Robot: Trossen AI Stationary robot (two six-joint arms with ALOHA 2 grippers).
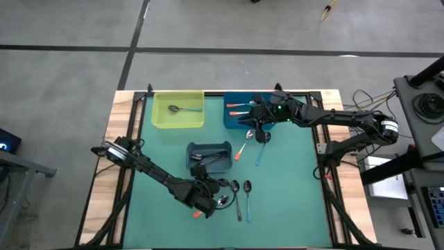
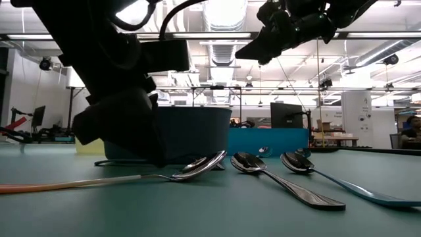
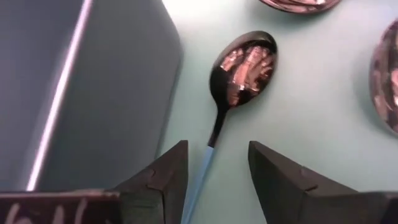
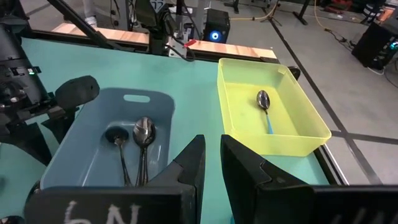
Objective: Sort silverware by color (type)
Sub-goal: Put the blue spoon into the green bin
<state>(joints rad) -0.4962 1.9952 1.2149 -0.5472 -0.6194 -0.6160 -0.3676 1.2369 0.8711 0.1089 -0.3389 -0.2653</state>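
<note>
From above, the green-matted worktop (image 1: 291, 180) carried a translucent yellow plastic bin (image 1: 178, 110) holding one light-blue-handled spoon (image 1: 182, 109), a dark blue bin (image 1: 239, 111) with orange-handled spoons (image 1: 237, 105), and a grey-blue tray (image 1: 209, 157) of dark metal spoons (image 1: 205, 160). The left tool (image 1: 207, 203) hung low over loose spoons near the worktop's front edge, hiding most of them; a dark spoon (image 1: 236, 198) and a blue-handled one (image 1: 248, 198) lay clear beside it. The right tool (image 1: 258, 127) sat by the blue bin, above an orange-handled spoon (image 1: 243, 146) and another blue-handled spoon (image 1: 261, 148).

At worktop level, the left arm's dark bulk blocked much of the grey tray; three shiny bowls lay in front, one on an orange handle (image 2: 66, 184).

The left wrist camera showed its tool (image 3: 216, 171) with fingers apart, straddling the thin blue handle of a glossy dark-bowled spoon (image 3: 239, 68) beside the tray's wall; the handle's end was cut off.

The right wrist camera showed its tool (image 4: 211, 165) with fingers nearly together, holding nothing, with the tray's two dark spoons (image 4: 140, 146) in view to the left.
</note>
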